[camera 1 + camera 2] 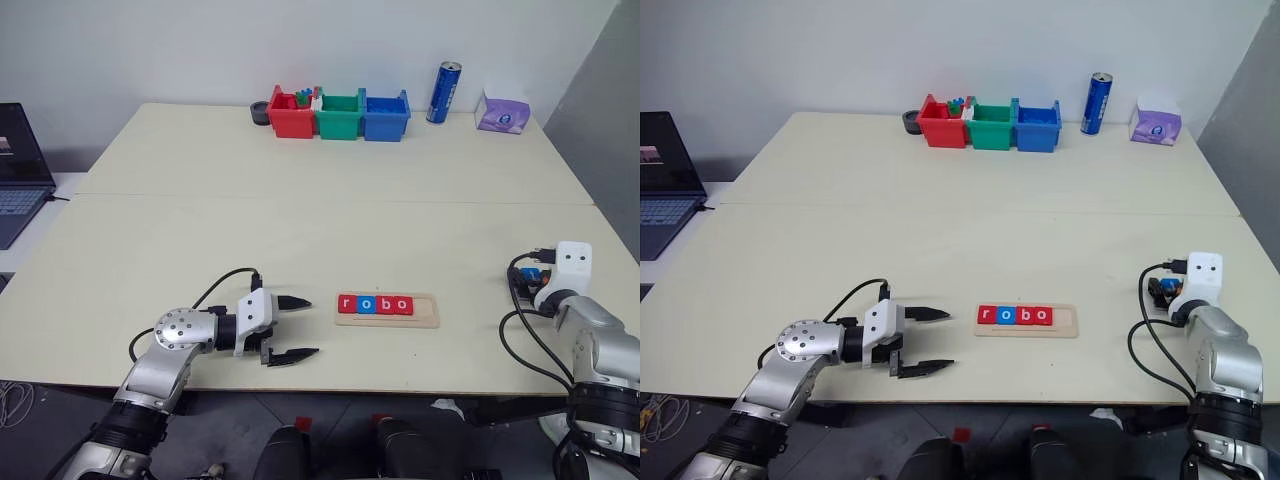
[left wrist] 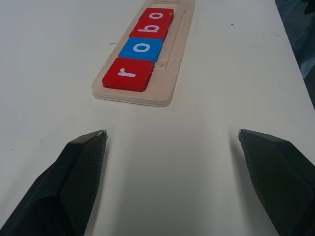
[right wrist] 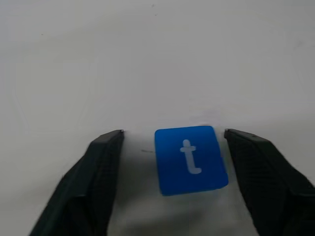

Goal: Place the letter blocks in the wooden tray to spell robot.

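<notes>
Lying between the right claw's (image 3: 172,135) parted fingers, blue t block (image 3: 191,160).

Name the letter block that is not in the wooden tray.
The blue t block, flat on the table between the right gripper's open fingers.

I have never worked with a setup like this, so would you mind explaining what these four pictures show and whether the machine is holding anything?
This is a two-armed humanoid robot at a pale table. Two pictures come from cameras in its head, looking down over its arms. The other two come from cameras on its wrists, looking along each end effector's black fingers.

The wooden tray holds four letter blocks spelling "robo", with its last place free. The left end effector is open beside the tray and holds nothing. The right end effector has its fingers either side of the blue "t" block, with gaps showing, so the block lies on the table, not gripped.

At the far edge stand red, green and blue bins, a blue can and a purple packet.
</notes>
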You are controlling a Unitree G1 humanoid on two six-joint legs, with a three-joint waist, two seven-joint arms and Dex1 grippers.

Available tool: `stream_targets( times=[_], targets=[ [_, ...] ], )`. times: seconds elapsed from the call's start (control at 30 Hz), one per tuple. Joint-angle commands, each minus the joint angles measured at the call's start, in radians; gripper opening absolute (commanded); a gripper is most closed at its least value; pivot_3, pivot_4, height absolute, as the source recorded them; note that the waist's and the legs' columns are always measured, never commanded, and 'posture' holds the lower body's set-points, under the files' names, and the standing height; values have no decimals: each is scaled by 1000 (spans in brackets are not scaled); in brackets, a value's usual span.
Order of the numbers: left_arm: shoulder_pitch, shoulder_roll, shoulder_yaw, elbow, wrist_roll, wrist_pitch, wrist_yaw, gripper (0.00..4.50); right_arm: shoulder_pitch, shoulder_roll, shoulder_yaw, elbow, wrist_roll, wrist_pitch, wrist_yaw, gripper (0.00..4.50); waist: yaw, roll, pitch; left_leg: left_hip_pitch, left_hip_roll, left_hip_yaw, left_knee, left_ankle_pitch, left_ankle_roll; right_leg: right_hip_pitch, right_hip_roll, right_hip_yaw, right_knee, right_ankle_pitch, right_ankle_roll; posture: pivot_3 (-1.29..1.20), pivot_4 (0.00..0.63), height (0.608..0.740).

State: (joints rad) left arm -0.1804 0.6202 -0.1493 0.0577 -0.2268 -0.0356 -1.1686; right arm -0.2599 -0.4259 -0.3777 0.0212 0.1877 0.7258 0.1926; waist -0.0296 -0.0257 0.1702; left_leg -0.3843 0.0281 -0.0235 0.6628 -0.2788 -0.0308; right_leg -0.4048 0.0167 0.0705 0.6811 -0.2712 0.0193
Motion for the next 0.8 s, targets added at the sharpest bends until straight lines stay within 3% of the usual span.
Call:
stream_targets(
  times=[0.03, 0.1, 0.43, 0.57, 0.77, 0.8],
  targets=[
    [2, 9, 15, -58, -16, 16, 8, 4500, 48, 30, -2, -21, 7, 51, -33, 2164, 0, -1, -1, 0, 0, 0, 0, 0, 0, 0, 0, 0, 0, 0, 0, 0, 150, 740],
    [-5, 11, 14, -64, -17, 25, 5, 4500, 73, 58, -2, -111, 20, 74, -48, 1475, 0, -1, -1, 0, 0, 0, 0, 0, 0, 0, 0, 0, 0, 0, 0, 0, 150, 740],
    [-30, 17, 5, -46, -14, 23, -16, 4500, 296, 263, 155, -647, 63, 294, -142, 1458, -5, 1, -1, 0, 2, -2, -1, 0, 0, -1, 0, 0, 0, -3, 4, 0, 150, 740],
    [-31, 18, 2, -47, -12, 22, -23, 4500, 350, 313, 224, -692, 40, 300, -172, 1458, -6, 1, -2, 1, 2, -2, -1, 0, 0, -1, 0, 0, 0, -3, 4, 0, 150, 740],
    [-40, 15, -1, -36, -11, 21, -37, 4500, 348, 371, 217, -626, 22, 261, -212, 1458, -6, -2, -3, 1, 1, -1, 0, 0, 0, -1, 0, -1, 0, -3, 4, 0, 150, 740],
    [-41, 15, 0, -34, -11, 19, -38, 4500, 341, 378, 213, -627, 22, 253, -215, 2207, -6, -2, -4, 1, 2, -1, 0, 0, 0, -1, 0, -1, 0, -3, 4, 0, 150, 740]
  ],
)
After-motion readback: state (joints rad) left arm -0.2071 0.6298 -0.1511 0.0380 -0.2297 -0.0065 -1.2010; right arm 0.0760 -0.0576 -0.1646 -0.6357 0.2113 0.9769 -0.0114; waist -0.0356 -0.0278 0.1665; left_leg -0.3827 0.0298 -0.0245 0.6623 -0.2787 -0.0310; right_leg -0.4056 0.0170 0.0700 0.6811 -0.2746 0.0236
